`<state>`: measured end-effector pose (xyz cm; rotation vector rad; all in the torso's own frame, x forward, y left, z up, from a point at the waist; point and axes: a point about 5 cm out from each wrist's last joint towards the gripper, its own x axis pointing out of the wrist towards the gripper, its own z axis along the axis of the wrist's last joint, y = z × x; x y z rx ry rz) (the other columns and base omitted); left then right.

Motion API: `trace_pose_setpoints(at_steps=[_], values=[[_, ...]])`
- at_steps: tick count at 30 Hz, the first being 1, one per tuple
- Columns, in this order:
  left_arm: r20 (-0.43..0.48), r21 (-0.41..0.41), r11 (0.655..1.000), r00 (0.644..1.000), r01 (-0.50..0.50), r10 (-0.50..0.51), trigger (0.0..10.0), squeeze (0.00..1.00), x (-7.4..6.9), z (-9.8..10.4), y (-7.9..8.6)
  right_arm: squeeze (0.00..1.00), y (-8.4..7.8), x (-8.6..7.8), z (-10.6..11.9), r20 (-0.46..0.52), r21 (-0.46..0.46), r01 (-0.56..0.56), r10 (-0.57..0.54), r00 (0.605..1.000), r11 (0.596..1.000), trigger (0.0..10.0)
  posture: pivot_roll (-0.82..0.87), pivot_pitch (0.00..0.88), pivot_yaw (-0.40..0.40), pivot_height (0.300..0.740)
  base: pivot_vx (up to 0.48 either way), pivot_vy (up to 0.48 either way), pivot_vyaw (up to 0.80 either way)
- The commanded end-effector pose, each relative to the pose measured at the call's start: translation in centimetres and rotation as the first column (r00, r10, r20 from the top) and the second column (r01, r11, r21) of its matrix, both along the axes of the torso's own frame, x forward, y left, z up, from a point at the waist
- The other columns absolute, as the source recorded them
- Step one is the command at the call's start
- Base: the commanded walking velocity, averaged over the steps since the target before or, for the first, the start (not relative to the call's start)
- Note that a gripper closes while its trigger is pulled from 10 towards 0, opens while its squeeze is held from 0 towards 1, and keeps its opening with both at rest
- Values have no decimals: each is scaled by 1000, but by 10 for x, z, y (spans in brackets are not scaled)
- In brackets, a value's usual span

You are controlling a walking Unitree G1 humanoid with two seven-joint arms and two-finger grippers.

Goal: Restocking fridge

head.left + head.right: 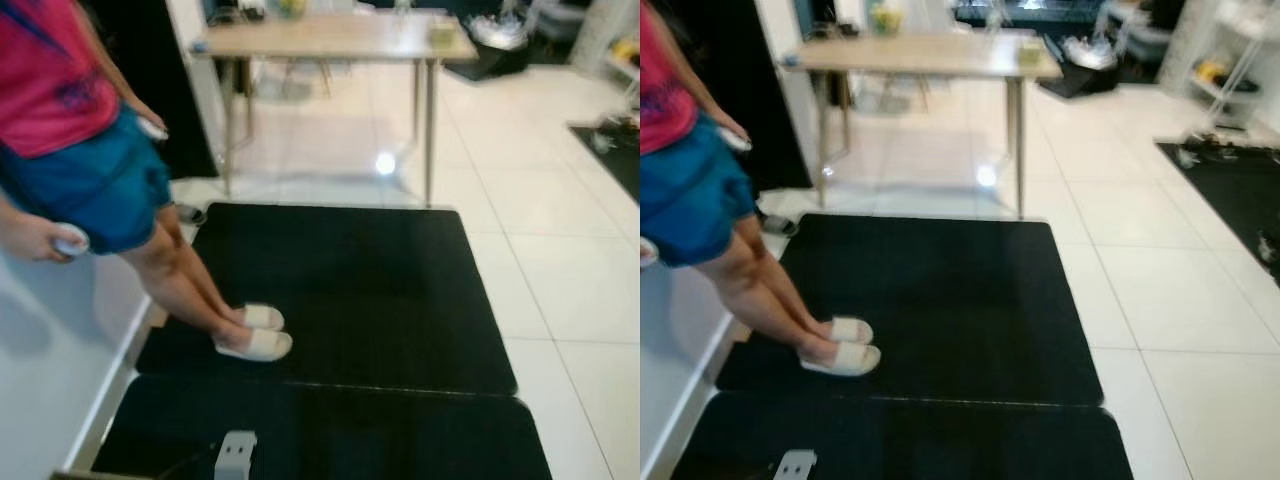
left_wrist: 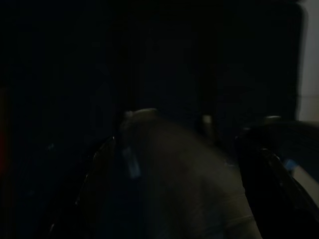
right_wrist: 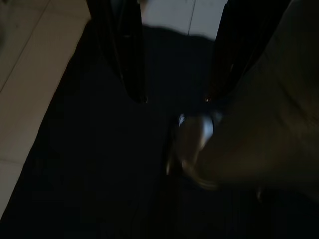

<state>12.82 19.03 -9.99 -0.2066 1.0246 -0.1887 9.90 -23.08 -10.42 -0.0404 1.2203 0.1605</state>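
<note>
White tiled floor (image 1: 560, 270) carries black mats (image 1: 340, 290) below the jaws. A person (image 1: 70, 150) in slippers stands on them, tabletop (image 1: 330, 38) beyond. Right gripper (image 3: 174, 97) hangs over a mat, jaws apart; left jaws' state unclear. No fridge identifiable.

Right gripper (image 3: 174, 97): we find it in the upper part of the right wrist frame, its two black fingers (image 3: 124, 55) spread apart, nothing between them. Left gripper (image 2: 189, 174): we make out dim dark finger shapes at the lower left wrist frame, state unreadable.
</note>
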Motion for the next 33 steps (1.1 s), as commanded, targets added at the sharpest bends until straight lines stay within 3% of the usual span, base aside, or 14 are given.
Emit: trace_pose_setpoints(at_steps=[1,5,33], values=[[-3,-4,1000,1000,19,-19,10000,0,0,0,-3,0,5,-4,-2,-13,16,10,-10,1000,1000,10000,-17,0,-6,740,319,0,0],[-4,-4,1000,1000,20,-20,10000,0,0,0,-2,0,7,-6,-3,-23,16,7,-6,1000,1000,10000,-16,0,-4,740,319,0,0],[-5,-3,1000,1000,20,-20,10000,0,-1,0,-2,0,6,-10,-4,-54,0,16,-16,998,1000,10000,-14,0,-7,740,325,0,-775]])
